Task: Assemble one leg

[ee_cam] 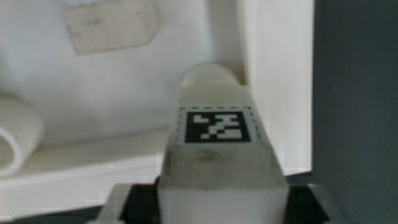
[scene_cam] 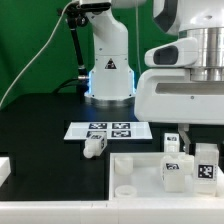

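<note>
My gripper (scene_cam: pixel 177 138) is at the exterior view's right, over the large white slab (scene_cam: pixel 135 172). It is shut on a white leg (ee_cam: pixel 217 150), whose square tag faces the wrist camera; dark pads (ee_cam: pixel 139 205) press both its sides. In the exterior view this leg (scene_cam: pixel 172 166) hangs under the fingers, low over the slab. I cannot tell whether its tip touches the slab. A second leg (scene_cam: pixel 205 164) stands just left of it. A third leg (scene_cam: pixel 93 146) lies on the black table by the marker board.
The marker board (scene_cam: pixel 105 129) lies flat in the middle of the table. The robot base (scene_cam: pixel 108 60) stands behind it. A white part (scene_cam: pixel 5 168) sits at the left edge. A rounded white part (ee_cam: pixel 15 132) shows beside the held leg in the wrist view.
</note>
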Tool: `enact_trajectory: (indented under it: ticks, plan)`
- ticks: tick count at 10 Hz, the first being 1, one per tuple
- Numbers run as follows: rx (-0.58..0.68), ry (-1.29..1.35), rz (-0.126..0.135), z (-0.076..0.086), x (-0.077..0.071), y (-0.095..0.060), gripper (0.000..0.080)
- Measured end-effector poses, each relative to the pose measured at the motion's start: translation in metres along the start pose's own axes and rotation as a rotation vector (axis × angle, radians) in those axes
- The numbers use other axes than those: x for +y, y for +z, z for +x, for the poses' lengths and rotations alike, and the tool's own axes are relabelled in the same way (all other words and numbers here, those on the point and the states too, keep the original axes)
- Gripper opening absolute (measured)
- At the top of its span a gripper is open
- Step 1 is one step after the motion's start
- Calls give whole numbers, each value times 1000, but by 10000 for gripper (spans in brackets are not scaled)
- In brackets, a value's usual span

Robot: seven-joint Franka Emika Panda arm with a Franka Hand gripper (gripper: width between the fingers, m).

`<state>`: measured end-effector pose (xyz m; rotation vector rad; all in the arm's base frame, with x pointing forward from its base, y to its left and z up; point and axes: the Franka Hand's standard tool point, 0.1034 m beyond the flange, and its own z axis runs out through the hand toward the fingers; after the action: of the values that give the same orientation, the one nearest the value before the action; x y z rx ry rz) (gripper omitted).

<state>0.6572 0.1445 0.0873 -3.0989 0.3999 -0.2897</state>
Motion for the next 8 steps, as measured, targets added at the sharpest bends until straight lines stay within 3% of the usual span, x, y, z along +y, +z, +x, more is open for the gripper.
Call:
enact_trajectory:
  ticks: [8]
  plan:
    - [-23,988,-10,-4,-3,0,284]
